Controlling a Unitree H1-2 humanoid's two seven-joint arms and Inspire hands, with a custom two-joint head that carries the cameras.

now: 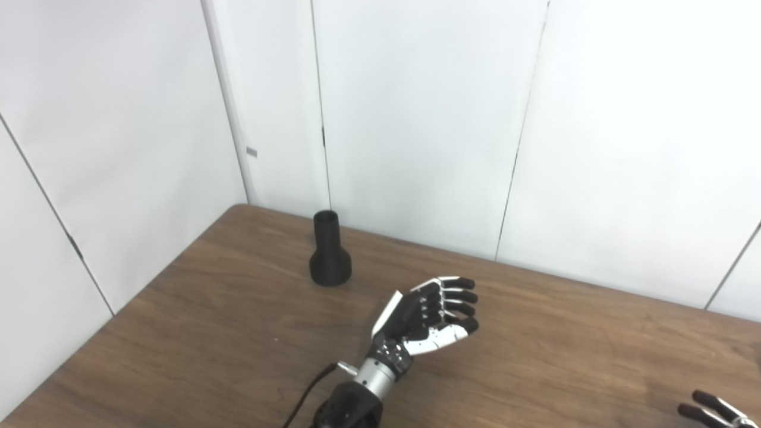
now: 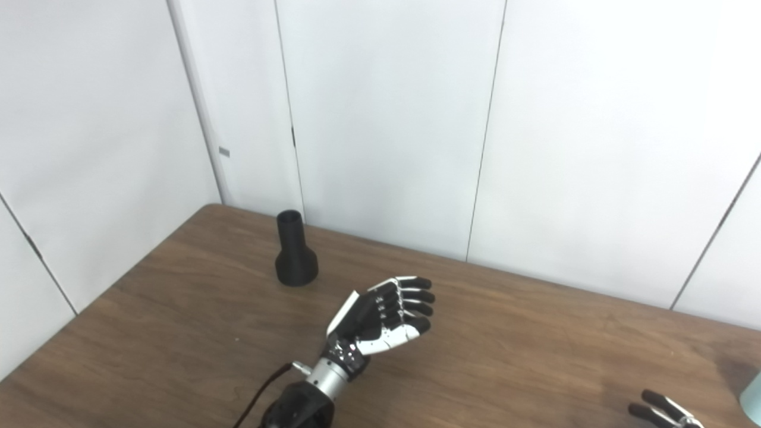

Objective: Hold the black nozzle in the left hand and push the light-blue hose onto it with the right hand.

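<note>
From my seat, starting at the left: the nozzle [image 1: 329,250] stands upright on the table [image 1: 208,333], wide base down, narrow neck up, near the far edge and close to the wall [image 1: 416,119]. So its long axis is vertical, and nothing touches it.

Next over is my left hand [image 1: 429,316]. It hangs above the table, palm facing right, fingers [image 1: 461,295] partly curled and close together, holding nothing. The nozzle lies up and to the left of it, farther from me and well apart. That is the relation I care about: the palm faces away from the nozzle, so I judge the hand must swing left and forward and turn before the fingers can wrap the neck or the flared base. A side-on grasp looks the sensible choice for an upright piece; a clumsy brush could tip it.

Far right, only the fingertips of my right hand [image 2: 663,410] show at the bottom edge. They look extended, but too little is visible for me to tell whether the hand is open or closed. At the right edge in the right eye view, a sliver of something light blue [image 2: 752,389] may be the hose; I cannot confirm it.

The left hand is plainly nearer the nozzle. Nothing is grasped yet.
</note>
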